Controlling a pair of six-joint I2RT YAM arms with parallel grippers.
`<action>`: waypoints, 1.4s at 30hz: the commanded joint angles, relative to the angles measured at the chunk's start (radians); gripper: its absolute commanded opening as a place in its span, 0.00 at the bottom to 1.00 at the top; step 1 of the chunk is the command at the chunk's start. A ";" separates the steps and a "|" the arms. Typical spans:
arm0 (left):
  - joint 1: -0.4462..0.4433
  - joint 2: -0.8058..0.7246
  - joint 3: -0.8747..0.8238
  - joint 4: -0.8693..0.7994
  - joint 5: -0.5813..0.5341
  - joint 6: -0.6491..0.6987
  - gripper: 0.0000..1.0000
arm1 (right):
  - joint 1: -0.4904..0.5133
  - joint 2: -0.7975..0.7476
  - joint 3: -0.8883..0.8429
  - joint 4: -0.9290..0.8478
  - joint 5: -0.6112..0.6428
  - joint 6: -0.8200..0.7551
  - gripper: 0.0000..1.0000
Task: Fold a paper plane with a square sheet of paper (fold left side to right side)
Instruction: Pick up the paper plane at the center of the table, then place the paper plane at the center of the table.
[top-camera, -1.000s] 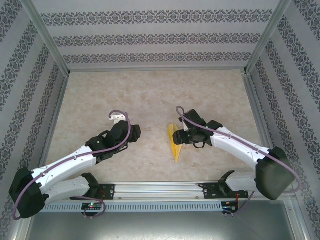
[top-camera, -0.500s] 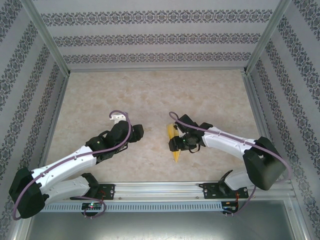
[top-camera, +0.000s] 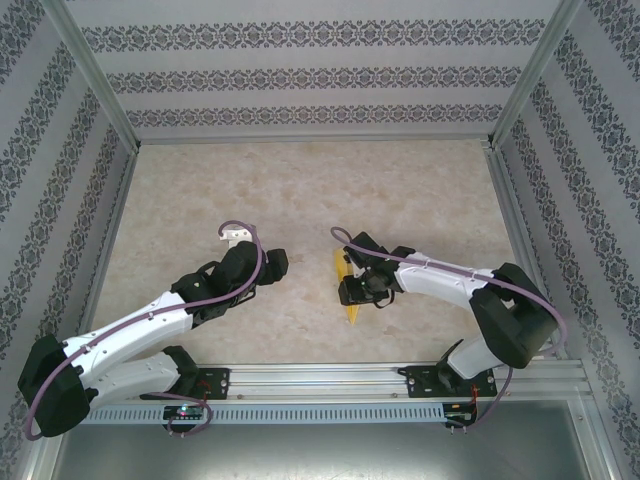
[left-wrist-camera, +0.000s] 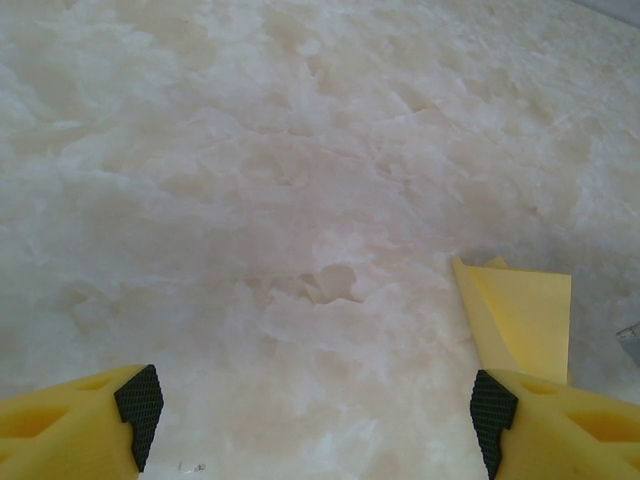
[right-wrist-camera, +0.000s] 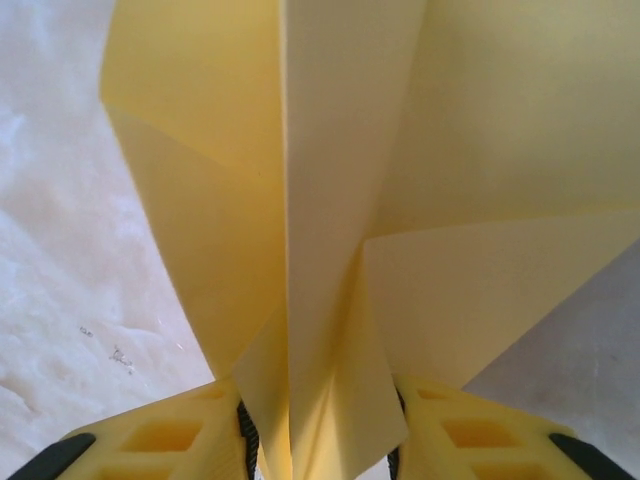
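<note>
**Pinch the crease square, keep both flaps even**

The right pincer (right-wrist-camera: 320, 440) is narrow. Its 2 yellow fingers with black pads (right-wrist-camera: 245, 440) sit against either side of the centre crease of the matte yellow-orange paper plane (right-wrist-camera: 330, 200), and this looks like a grip on it. The ridge runs straight ahead from between the fingertips, with folded flaps fanning out to its left and right.

The left pincer (left-wrist-camera: 315, 400) is wide open with nothing between its fingers, over the marbled beige tabletop (left-wrist-camera: 250, 200). A corner of the plane lies ahead of its right finger; whether they touch I cannot tell.

The step appears to be gripping the centre fold. To do it well:
- Keep the pinch centred on the ridge so neither flap is dragged under.
- Squeeze gently, since thin paper likely buckles or slides rather than resists.
- Bring the left pincer in low from the plane's left, pressing down rather than pushing sideways, so the crease is not skewed.

Counted: 1 paper plane, 2 arms, 2 pincers, 4 fingers, 1 tabletop.
</note>
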 joint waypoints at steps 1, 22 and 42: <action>0.009 -0.010 0.006 -0.009 -0.006 0.021 0.83 | 0.015 0.025 0.026 0.015 0.026 0.013 0.35; 0.008 -0.017 0.017 0.083 0.215 0.202 1.00 | -0.178 0.417 0.657 -0.238 0.149 -0.076 0.05; 0.009 -0.041 0.006 0.051 0.227 0.254 1.00 | -0.202 0.705 0.932 -0.375 0.173 -0.131 0.09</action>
